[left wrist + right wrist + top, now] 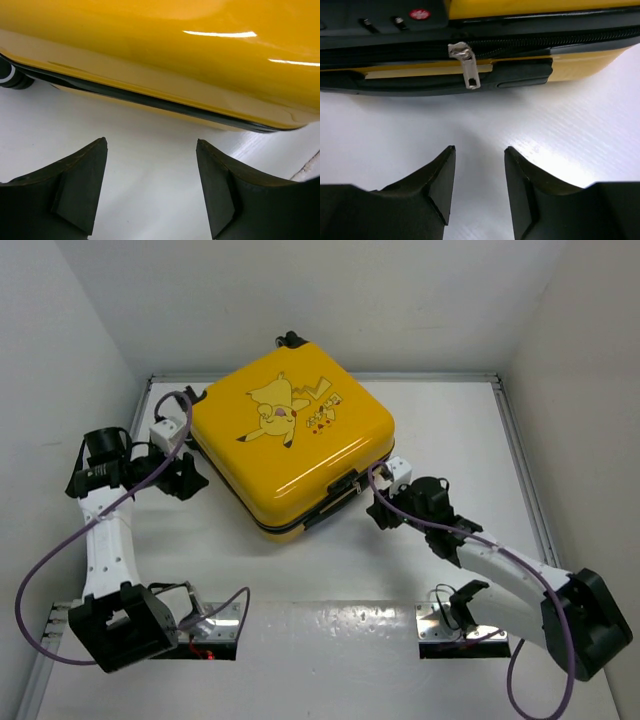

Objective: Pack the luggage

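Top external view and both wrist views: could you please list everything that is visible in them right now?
luggage: one, yellow with a cartoon on its lid, closed, flat at the table's far middle.
zipper pull: one, silver, hanging on the luggage's near-right side.
table: one, white, under everything.
cables: two, purple, looping at left and right.
left hand: one, black, open, empty, beside the luggage.
right hand: one, black, open, empty, facing the zipper pull.

table [300, 565]: white | walls [400, 300]: white, plain | light: overhead glare
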Available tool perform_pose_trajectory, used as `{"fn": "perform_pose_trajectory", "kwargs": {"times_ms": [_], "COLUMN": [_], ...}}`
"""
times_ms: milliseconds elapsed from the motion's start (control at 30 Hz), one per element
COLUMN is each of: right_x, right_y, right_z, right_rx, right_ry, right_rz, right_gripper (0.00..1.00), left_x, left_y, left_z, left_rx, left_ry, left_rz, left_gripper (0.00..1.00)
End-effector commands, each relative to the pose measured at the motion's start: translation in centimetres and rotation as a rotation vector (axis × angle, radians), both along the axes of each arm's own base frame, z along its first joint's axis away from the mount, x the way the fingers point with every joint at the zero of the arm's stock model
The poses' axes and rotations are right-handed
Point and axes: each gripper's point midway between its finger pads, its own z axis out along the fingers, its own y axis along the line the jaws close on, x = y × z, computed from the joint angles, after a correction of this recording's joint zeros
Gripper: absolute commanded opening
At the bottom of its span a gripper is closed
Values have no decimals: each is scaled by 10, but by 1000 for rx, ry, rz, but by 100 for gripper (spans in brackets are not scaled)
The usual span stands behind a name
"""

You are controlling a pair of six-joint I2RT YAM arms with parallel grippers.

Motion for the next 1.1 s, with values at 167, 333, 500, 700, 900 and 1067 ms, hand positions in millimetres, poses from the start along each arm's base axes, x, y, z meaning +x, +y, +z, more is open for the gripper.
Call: {"fn": "perform_pose_trajectory", "kwargs": {"times_ms": [167,333,500,700,900,1067], "right_x": [41,42,45,60,71,69], "right_y": [33,48,59,61,64,63], "right_z": [62,64,58,47,66,82], "right_rx": [192,230,254,258,298,285], "right_ry": [-234,-214,-176,-151,-193,-214], "right_rz": [69,135,169,123,106,120], "right_gripper": [43,43,43,31,0,0], "left_x": [-37,-40,-32,-25,-31,-53], "left_y": [-21,-22,-17,-24,-60,-136], "left_z": [16,16,17,27,52,75], "left_rx": [184,221,216,224,241,147], "left_ry": [-132,-151,-143,-183,-240,-212], "left_rz": [-220,-227,-182,-210,-391,-621], "left_gripper": [76,76,76,76,76,71]}}
